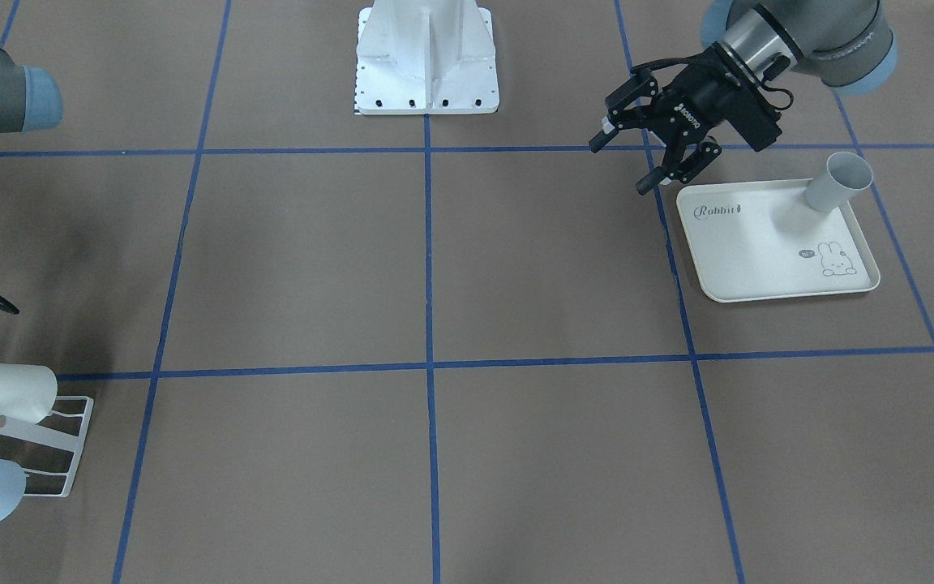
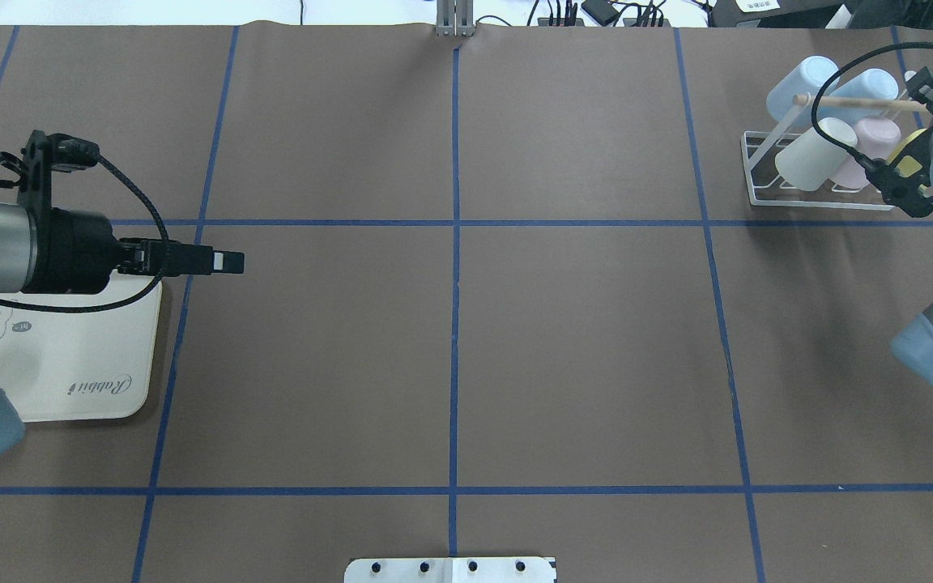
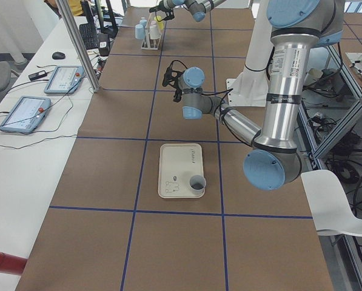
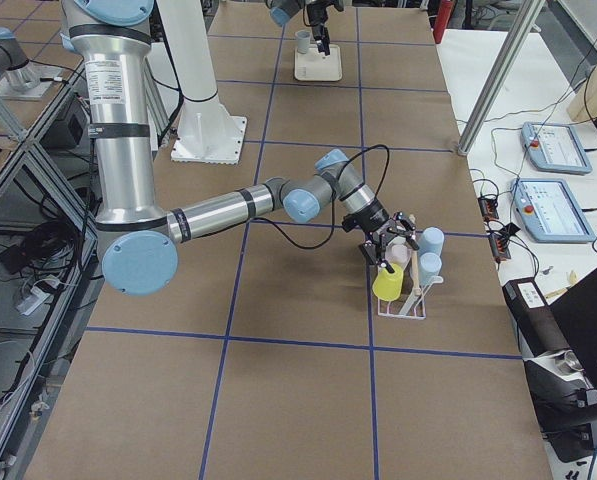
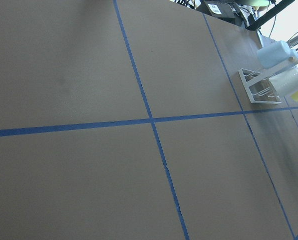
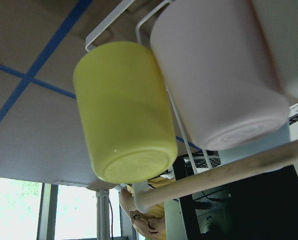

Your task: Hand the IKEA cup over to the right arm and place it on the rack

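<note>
A grey IKEA cup (image 1: 840,182) stands upright at a back corner of the cream rabbit tray (image 1: 759,259). My left gripper (image 1: 621,166) hovers open and empty beside the tray, apart from the cup. In the overhead view the left arm hides this cup. At the far end, the white wire rack (image 2: 758,174) holds several cups lying slanted under a wooden rod (image 2: 855,102). My right gripper (image 2: 900,190) is right at the rack, over a yellow cup (image 6: 124,110) that rests on the wires beside a pink cup (image 6: 213,70). Its fingers look spread, with nothing between them.
The robot's white base (image 1: 426,57) stands at the table's middle edge. Blue tape lines grid the brown table. Tablets and cables (image 4: 553,180) lie on a side table past the rack, and a person shows behind it in the right wrist view.
</note>
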Robot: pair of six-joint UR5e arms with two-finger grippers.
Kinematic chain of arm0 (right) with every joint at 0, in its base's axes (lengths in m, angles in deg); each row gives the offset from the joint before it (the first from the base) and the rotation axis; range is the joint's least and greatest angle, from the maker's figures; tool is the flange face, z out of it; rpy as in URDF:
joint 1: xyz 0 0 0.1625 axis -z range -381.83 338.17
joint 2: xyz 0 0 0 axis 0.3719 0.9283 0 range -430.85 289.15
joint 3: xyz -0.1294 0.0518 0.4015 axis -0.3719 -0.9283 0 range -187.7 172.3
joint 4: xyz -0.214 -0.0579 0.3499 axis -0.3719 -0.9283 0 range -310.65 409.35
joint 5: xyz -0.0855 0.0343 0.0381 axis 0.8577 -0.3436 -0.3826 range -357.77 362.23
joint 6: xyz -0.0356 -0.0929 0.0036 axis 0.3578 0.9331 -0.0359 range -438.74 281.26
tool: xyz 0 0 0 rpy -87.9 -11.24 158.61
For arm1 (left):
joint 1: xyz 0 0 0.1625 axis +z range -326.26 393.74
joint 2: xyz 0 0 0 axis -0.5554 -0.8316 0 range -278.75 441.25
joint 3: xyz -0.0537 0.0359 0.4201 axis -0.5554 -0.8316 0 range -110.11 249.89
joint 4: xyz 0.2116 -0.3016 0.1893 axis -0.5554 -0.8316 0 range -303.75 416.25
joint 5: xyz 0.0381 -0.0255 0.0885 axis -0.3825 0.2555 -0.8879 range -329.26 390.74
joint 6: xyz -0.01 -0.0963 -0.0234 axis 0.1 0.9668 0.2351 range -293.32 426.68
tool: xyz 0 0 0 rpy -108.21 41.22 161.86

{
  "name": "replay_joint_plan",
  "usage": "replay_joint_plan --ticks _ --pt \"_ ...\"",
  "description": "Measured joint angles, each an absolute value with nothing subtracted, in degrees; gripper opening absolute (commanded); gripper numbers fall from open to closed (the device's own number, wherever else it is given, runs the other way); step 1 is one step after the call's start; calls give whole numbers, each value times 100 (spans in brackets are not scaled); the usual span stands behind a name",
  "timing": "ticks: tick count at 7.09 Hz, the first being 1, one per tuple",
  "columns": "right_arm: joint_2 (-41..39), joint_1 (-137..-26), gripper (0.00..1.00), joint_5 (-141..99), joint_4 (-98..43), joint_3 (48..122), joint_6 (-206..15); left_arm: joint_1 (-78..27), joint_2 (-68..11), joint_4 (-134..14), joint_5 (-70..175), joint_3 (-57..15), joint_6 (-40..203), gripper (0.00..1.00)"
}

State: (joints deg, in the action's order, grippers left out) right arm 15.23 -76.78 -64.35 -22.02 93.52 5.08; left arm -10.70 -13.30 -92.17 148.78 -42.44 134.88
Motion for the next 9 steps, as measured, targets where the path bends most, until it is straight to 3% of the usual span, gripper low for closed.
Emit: replay_joint_plan --ticks 6,9 --pt "1596 -7685 100 -8467 -2216 10165 -3472 -2611 938 -9326 14965 -4348 10049 100" --pt "1597 -7684 100 -9801 -2129 10721 -5915 -2787 1556 -10670 14916 -3504 9651 100"
